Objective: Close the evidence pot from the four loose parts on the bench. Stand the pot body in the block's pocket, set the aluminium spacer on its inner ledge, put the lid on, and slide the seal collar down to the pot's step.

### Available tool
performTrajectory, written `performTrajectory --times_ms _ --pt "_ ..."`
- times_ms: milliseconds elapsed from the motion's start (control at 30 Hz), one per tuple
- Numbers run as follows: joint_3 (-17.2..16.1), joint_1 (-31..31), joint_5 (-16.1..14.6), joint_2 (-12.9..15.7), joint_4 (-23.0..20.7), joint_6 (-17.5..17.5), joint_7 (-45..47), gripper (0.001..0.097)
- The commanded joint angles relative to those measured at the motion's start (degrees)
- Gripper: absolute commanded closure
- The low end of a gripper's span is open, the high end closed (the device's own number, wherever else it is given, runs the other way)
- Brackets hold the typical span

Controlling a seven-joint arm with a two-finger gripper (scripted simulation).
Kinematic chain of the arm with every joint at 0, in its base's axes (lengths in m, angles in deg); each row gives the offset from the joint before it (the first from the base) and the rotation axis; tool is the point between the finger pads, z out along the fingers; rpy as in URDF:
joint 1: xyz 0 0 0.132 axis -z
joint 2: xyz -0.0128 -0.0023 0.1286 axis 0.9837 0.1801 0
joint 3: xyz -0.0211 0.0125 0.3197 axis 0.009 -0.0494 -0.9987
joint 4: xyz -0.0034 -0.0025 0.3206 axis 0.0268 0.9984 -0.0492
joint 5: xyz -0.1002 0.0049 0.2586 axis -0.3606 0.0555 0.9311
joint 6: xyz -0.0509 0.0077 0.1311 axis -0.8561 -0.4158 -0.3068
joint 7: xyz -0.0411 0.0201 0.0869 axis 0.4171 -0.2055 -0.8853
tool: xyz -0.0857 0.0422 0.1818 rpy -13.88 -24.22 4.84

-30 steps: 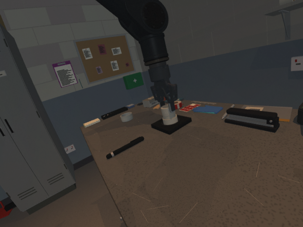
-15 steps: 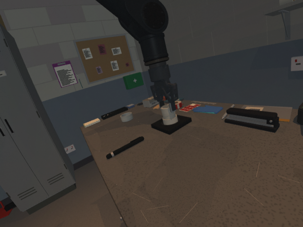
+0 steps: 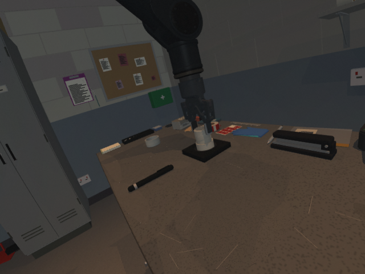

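Note:
My gripper (image 3: 201, 127) hangs straight down over the black block (image 3: 206, 149) at the far middle of the bench, open and holding nothing. The white pot body (image 3: 203, 139) stands upright in the block's pocket, its top between my fingers. Whether the lid sits on the pot I cannot tell, and the aluminium spacer is not visible. A pale ring, the seal collar (image 3: 152, 141), lies flat on the bench to the left of the block, well apart from it.
Behind the block a grey-blue wall carries a cork board (image 3: 126, 70) and a green first-aid box (image 3: 160, 97). A black marker (image 3: 150, 178) lies front left, a black stapler-like device (image 3: 303, 144) to the right, a blue pad (image 3: 250, 131) and labels behind. Grey lockers (image 3: 32, 177) stand left of the bench.

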Motion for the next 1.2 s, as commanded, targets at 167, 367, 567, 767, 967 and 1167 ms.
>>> performTrajectory --times_ms 167,367,567,767,967,1167 --pt "0.42 -0.21 -0.3 -1.19 -0.5 -1.6 -0.25 0.0261" --pt "0.64 -0.33 -0.46 -1.8 -0.78 -2.5 -0.39 0.0261" --pt "1.12 -0.58 -0.84 -3.15 -1.51 -4.57 -0.7 0.0261" --pt "2.59 -1.33 -2.08 -7.31 -4.69 -11.83 -1.77 0.0261" --pt "2.97 -1.52 -2.45 -8.35 -5.85 -14.23 -2.1 0.0261" --pt "2.98 -1.52 -2.46 -8.37 -5.89 -14.29 -2.11 0.0261"
